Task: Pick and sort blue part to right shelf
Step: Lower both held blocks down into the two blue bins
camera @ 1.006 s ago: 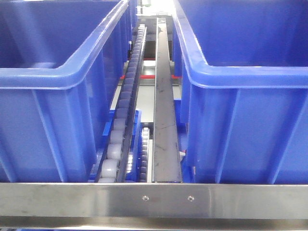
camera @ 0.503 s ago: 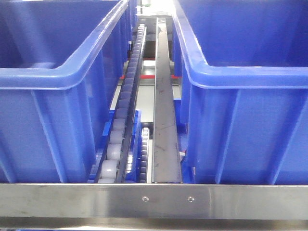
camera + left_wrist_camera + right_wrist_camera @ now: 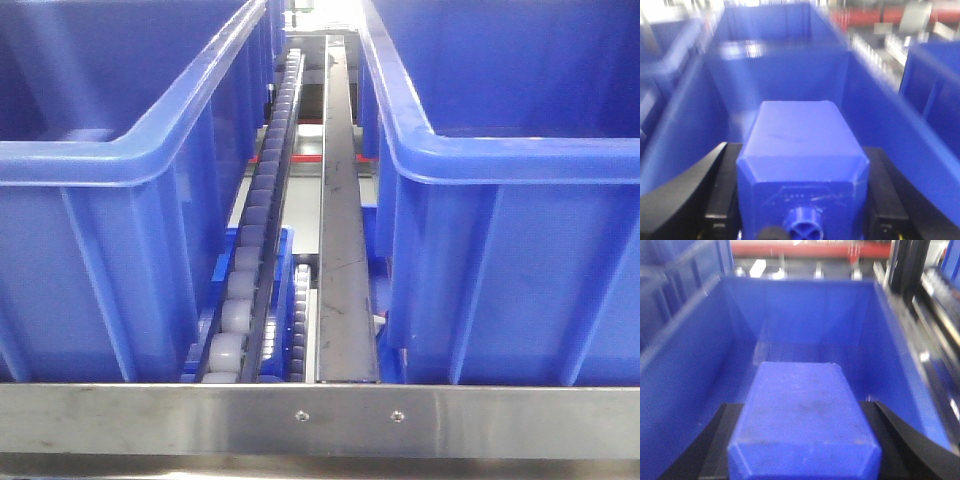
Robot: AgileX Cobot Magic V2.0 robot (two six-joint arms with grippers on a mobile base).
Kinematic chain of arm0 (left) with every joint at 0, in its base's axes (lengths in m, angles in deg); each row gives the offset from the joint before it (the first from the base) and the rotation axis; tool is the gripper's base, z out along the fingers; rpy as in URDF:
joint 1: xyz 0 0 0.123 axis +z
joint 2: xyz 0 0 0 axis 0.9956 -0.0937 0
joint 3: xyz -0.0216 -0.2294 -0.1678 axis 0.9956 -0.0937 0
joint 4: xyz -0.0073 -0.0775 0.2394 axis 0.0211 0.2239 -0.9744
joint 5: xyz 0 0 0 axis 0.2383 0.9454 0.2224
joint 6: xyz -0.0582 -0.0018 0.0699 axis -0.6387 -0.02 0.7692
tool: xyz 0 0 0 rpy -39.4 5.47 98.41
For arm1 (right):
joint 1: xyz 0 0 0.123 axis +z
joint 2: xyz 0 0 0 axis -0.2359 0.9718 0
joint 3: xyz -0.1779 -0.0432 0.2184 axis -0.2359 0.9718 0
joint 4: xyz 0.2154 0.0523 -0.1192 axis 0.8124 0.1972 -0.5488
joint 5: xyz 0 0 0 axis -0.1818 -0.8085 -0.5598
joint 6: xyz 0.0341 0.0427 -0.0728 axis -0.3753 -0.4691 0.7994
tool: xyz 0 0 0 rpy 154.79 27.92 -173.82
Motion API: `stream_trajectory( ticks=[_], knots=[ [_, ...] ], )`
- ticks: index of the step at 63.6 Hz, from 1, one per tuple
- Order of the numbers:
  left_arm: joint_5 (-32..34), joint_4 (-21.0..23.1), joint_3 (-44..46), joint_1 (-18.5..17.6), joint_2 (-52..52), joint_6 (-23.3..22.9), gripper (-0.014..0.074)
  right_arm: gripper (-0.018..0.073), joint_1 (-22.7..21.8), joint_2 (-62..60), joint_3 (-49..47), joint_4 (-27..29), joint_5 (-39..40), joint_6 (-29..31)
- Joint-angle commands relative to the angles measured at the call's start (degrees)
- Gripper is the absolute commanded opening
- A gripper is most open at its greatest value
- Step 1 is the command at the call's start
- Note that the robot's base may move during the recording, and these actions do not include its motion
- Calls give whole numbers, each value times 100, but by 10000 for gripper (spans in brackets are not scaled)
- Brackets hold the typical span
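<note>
Stainless steel frames the right shelf (image 3: pixel 320 418), whose front bar runs across the bottom of the front-facing view. Behind it a flat steel rail (image 3: pixel 340 250) and a pale roller track (image 3: pixel 250 270) run away from the camera, side by side, between two large open-top blue plastic bins, the left bin (image 3: pixel 110 160) and the right bin (image 3: pixel 500 155).

In the right wrist view, the right gripper (image 3: pixel 802 460) has its black fingers (image 3: pixel 900 445) pressed against both sides of a small deep-blue plastic block with bevelled shoulders, the blue part (image 3: pixel 802 425). It hangs over the open inside of a blue bin (image 3: pixel 800 315), near the bin's front edge; the frame is blurred, so I cannot tell whether this is one of the two bins seen from the front.

In the left wrist view, the left gripper (image 3: pixel 802 220) grips a similar deep-blue block with a small round stud (image 3: pixel 802 165) between its black fingers (image 3: pixel 715 200), above another blue bin (image 3: pixel 780 55).
</note>
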Motion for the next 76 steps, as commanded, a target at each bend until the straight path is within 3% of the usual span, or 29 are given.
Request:
stream_trajectory(
  ticks=[1,24,64,71,76],
  knots=[
    [547,222,377,-48,-681,16,406,430,-32,535,-287,-47,802,39],
    [890,222,900,-48,-2464,16,406,430,-13,2117,-294,-149,1619,39],
    [890,304,898,-48,-2699,6,415,435,-13,2314,-294,-149,1600,39],
    [867,304,898,-48,-2699,6,477,490,-13,2314,-294,-149,1596,39],
    [867,304,898,-48,-2699,6,589,591,-13,2314,-294,-149,1568,39]
  ],
)
